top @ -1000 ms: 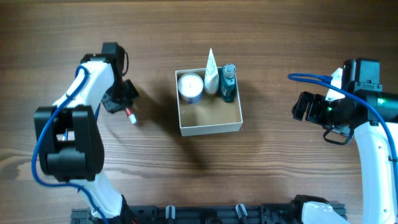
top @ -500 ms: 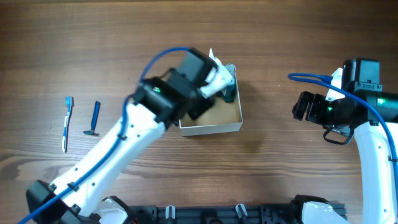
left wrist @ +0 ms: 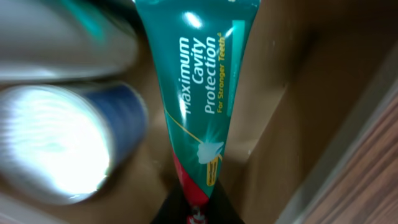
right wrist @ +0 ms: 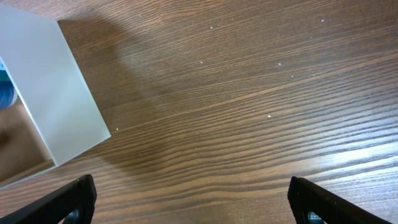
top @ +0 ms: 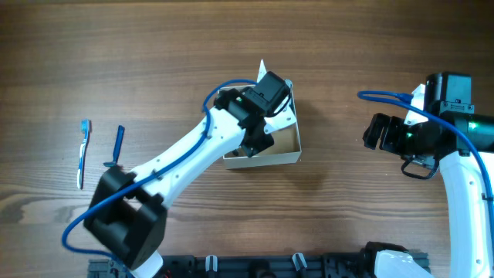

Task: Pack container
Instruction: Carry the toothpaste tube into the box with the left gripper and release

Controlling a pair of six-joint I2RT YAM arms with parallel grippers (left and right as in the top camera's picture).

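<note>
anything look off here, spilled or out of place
Nothing looks spilled or damaged. The toothpaste tube is held inside the container, beside a white-lidded jar. Only the toothbrush and razor lie outside it on the table, far left, not yet packed.

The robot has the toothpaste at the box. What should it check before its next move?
1. Toothpaste tube held by the left gripper: ok, jaws shut on its end.
2. Tube within the container walls: ok, cardboard sides show beside it.
3. Free floor next to the white-lidded jar: ok.
4. Tube resting on the container floor: cannot tell.
5. Right gripper out of the way: ok, open over the table.
6. Everything packed: not ok, toothbrush and razor lie outside.
</note>
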